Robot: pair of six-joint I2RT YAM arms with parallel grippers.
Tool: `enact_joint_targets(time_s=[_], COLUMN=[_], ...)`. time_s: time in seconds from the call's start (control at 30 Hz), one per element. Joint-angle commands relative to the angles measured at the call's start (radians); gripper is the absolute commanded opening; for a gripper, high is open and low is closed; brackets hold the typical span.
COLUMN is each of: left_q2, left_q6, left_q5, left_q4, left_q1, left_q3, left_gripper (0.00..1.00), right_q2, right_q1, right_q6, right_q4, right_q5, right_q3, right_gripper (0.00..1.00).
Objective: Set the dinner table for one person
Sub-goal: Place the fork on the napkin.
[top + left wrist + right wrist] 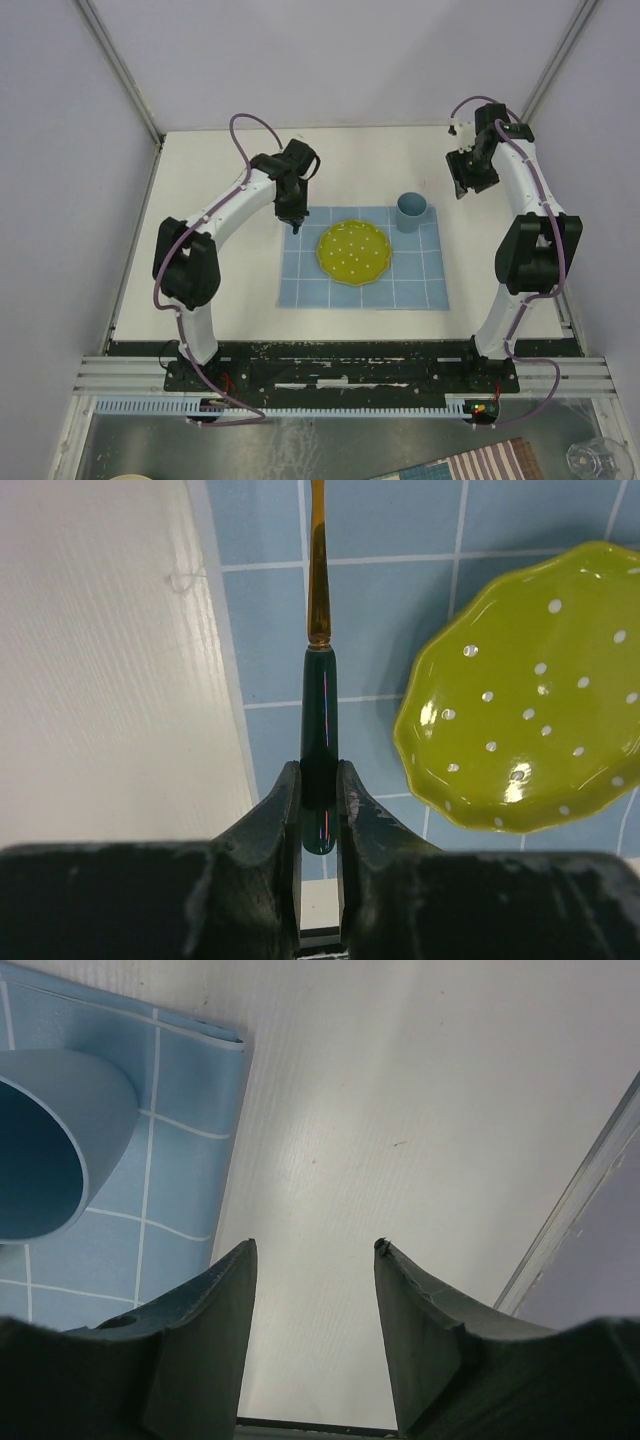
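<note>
Left of the green plate [530,700], the left pincer [320,780] clamps a dark-handled utensil [319,700]; right of it, the right pincer [315,1260] gapes empty above the desk [400,1110].

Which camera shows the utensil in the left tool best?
Left wrist: the left tool grips the utensil by its dark green handle, amber shaft over the blue cloth. Top external mostly hides it under the tool; right wrist misses it.
</note>
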Motion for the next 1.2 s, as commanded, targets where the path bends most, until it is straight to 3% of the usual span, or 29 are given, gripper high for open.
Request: enact_joint_targets(time_s=[0.0, 0.27, 0.6, 1.17], left_q2=[-0.007, 0.019, -0.027, 0.060], left_q6=[-0.102, -0.177, -0.215, -0.205], left_q5=[-0.044, -0.044, -0.012, 0.019], left_q4=[0.046, 0.062, 0.135, 0.125], left_q1=[-0.002, -0.088, -0.089, -0.076], left_q3=[0.001, -0.144, -0.339, -0.267], left_gripper=[0.03, 0.03, 0.03, 0.03], right_q2=[-0.053, -0.035, 0.016, 0.072], right_q1=[-0.002, -0.002, -0.002, -0.002], right_q6=[-0.012, -0.013, -0.027, -0.031], right_q4=[0.026, 0.045, 0.041, 0.004], right_q5=[0.011, 0.016, 0.030, 0.041], right_q3=[-0.005, -0.048, -0.009, 0.076], right_gripper=[0.58, 0.58, 0.58, 0.57])
